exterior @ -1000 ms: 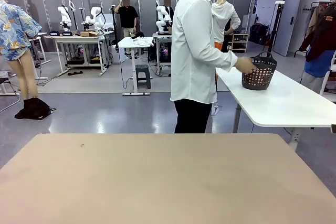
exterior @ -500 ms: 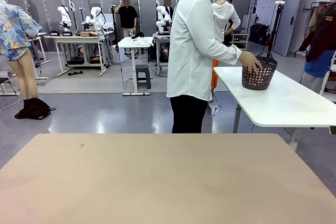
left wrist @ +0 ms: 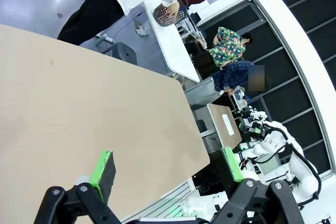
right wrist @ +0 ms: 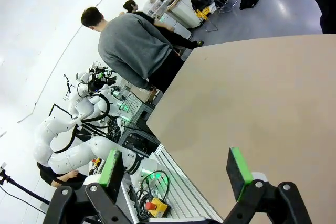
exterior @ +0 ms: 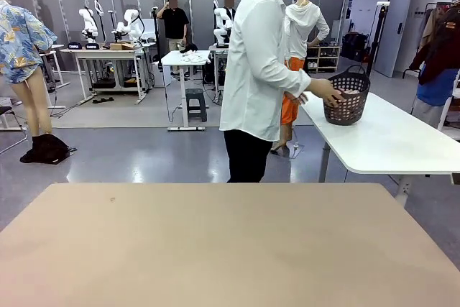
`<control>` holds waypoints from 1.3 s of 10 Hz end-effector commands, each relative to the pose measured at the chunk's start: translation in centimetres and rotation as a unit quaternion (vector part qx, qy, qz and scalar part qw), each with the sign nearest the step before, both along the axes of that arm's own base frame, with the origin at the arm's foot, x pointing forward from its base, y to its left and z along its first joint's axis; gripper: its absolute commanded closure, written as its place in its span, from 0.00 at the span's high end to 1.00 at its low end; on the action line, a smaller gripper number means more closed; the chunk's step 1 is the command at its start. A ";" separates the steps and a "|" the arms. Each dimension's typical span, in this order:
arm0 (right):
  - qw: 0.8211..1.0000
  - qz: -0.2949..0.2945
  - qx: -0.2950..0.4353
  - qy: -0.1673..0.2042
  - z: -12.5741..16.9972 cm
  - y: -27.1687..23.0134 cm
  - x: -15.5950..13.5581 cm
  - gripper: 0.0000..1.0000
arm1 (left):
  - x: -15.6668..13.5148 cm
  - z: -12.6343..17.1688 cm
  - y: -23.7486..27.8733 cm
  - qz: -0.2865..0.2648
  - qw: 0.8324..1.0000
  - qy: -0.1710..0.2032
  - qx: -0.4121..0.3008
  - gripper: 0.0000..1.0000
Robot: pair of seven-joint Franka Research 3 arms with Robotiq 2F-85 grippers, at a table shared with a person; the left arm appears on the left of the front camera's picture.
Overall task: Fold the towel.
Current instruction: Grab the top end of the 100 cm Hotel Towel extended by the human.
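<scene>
The towel is not visible as such; I cannot tell what lies inside the dark plastic basket (exterior: pixel 347 99). The basket is on a white side table (exterior: pixel 392 141) beyond my table, and a person in a white shirt (exterior: pixel 256 70) has a hand on its rim. In the left wrist view the basket (left wrist: pixel 169 13) appears small at the top, under the person's hand. My left gripper (left wrist: pixel 167 166) hangs open above the tan table (left wrist: pixel 79 108) with nothing between its green pads. My right gripper (right wrist: pixel 175 170) is open too, over the table's near edge (right wrist: pixel 252 108).
The tan tabletop (exterior: pixel 223 242) spreads bare in front of me. A person in a grey sweater (right wrist: pixel 137 51) stands beside the table's side in the right wrist view. Other tables and people are farther back in the room.
The person has shifted a little to the left, and the basket is only slightly further left on the white table. My left gripper has shifted and turned a little; the right one has not moved.
</scene>
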State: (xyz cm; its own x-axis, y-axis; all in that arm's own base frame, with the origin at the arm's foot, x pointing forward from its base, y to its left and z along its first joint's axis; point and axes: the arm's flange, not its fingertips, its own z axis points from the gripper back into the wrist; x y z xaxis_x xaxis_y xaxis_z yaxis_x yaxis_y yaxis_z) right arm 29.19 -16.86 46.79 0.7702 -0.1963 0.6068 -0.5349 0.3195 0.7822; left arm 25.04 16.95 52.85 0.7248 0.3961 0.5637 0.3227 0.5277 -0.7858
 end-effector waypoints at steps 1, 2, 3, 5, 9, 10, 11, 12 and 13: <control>1.000 0.017 0.014 0.005 0.3 -0.2 0.3 1.00 | -0.1 0.2 0.6 -0.025 0.999 0.000 -0.048 1.00; 0.999 0.027 0.018 0.005 0.7 -0.8 0.1 1.00 | -0.4 0.1 1.1 -0.050 0.996 0.019 -0.069 1.00; 0.999 0.039 0.012 0.007 0.9 -0.9 0.1 1.00 | -0.5 -0.2 1.3 -0.063 0.993 0.026 -0.095 1.00; 0.998 0.053 0.010 0.011 1.2 -0.5 0.6 1.00 | -0.2 -0.3 1.4 -0.054 0.993 0.010 -0.104 1.00; 0.999 0.030 0.014 0.001 0.7 -0.1 0.2 1.00 | -0.7 -0.9 0.5 -0.057 0.995 0.014 -0.076 1.00; 0.999 0.030 0.014 0.001 0.7 -0.1 0.2 1.00 | -0.7 -0.9 0.5 -0.057 0.995 0.014 -0.076 1.00; 0.999 0.030 0.014 0.001 0.7 -0.1 0.2 1.00 | -0.7 -0.9 0.5 -0.057 0.995 0.014 -0.076 1.00; 0.999 0.030 0.014 0.001 0.7 -0.1 0.2 1.00 | -0.7 -0.9 0.5 -0.057 0.995 0.014 -0.076 1.00; 0.999 0.030 0.014 0.001 0.7 -0.1 0.2 1.00 | -0.7 -0.9 0.5 -0.057 0.995 0.014 -0.076 1.00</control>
State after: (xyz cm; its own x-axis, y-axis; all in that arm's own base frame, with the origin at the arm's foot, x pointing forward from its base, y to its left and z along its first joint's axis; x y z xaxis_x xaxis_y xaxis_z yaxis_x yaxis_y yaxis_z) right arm 29.48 -17.03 47.43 0.7864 -0.1624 0.5960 -0.5503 0.2541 0.7953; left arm 24.37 17.50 51.87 0.7930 0.3931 0.4655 0.3264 0.3711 -0.8693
